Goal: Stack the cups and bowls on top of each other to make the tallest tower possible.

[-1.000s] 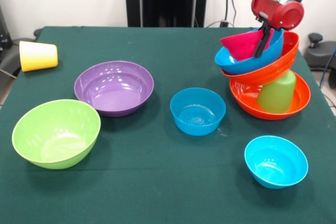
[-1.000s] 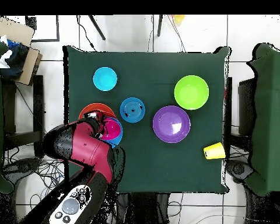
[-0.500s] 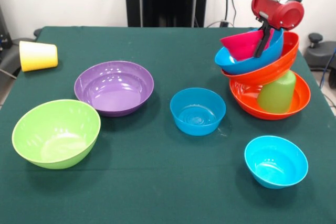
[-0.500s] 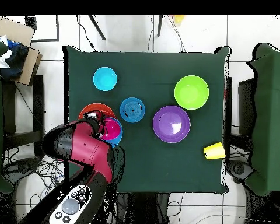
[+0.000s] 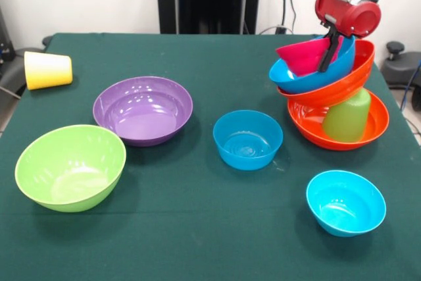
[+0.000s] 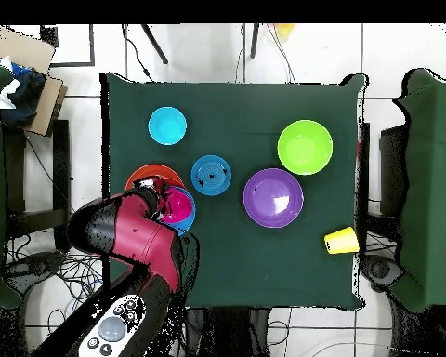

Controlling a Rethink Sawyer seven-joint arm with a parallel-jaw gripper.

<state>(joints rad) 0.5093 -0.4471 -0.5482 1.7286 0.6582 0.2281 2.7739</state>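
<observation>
Tower (image 5: 332,90) is found leaning at one edge of the green surface (image 5: 197,228): an orange bowl (image 5: 309,126) holding a green cup (image 5: 347,115), a tilted orange bowl (image 5: 358,70), a blue bowl (image 5: 296,77), then a pink bowl (image 5: 299,57). The gripper (image 5: 327,47) is seen at the pink bowl's rim; whether the fingers are pinching it cannot be told.

my arm (image 6: 134,244): in the overhead view its elbow sits where it was a second ago
bowls, cups, tower: I see no shift
</observation>
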